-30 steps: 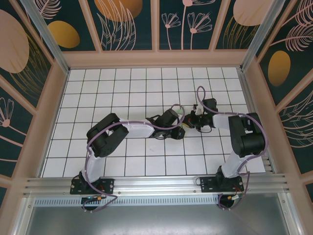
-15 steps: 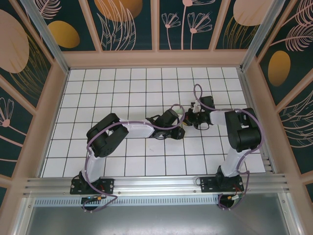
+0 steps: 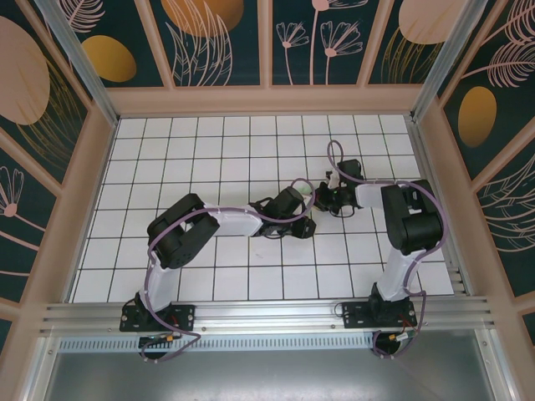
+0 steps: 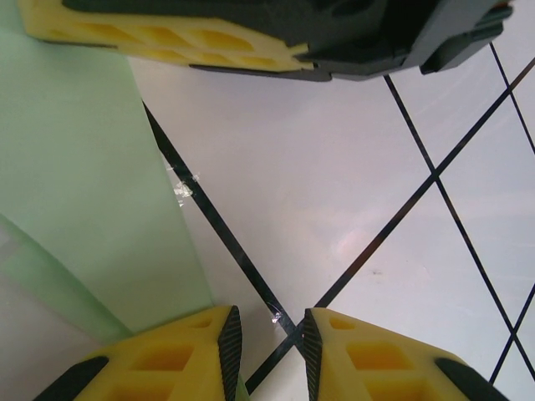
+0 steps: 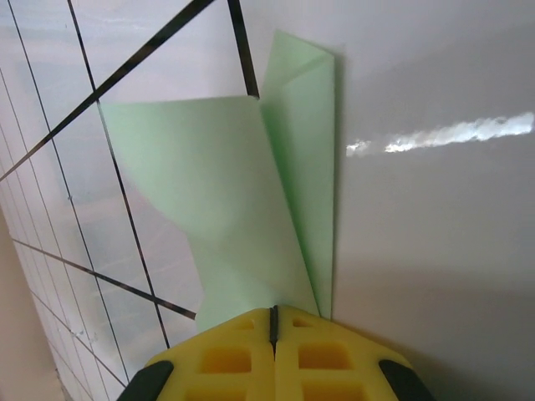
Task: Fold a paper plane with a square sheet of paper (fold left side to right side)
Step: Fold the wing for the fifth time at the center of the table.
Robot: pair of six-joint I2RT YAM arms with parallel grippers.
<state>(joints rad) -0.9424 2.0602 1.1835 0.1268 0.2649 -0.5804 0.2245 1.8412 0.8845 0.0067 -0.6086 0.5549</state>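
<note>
Over the last second my right arm (image 3: 401, 225) has swung in toward the middle of the table (image 4: 334, 209). That has carried my right fingers (image 5: 269, 324) closer to my left fingers (image 4: 308, 334), which have not moved. In the view from above, the two pairs of fingers now sit just beside each other.

My right fingers are clenched tight, and the green paper (image 5: 226, 184) runs straight into the seam between their tips, so I judge that they are pinching it. From there the paper fans away from me as a raised flap, with a narrower creased strip lying alongside it.

My left fingers stand a little apart with nothing between them. They straddle a black grid line (image 4: 217, 225), and one tip rests at the edge of the paper, which looks like pinning it down.

I take this to mean that the left-to-right fold is under way. The flap is lifted and travelling across, but it is not yet laid flat or creased.

Nothing here serves as a container. The table alone carries the paper.
</note>
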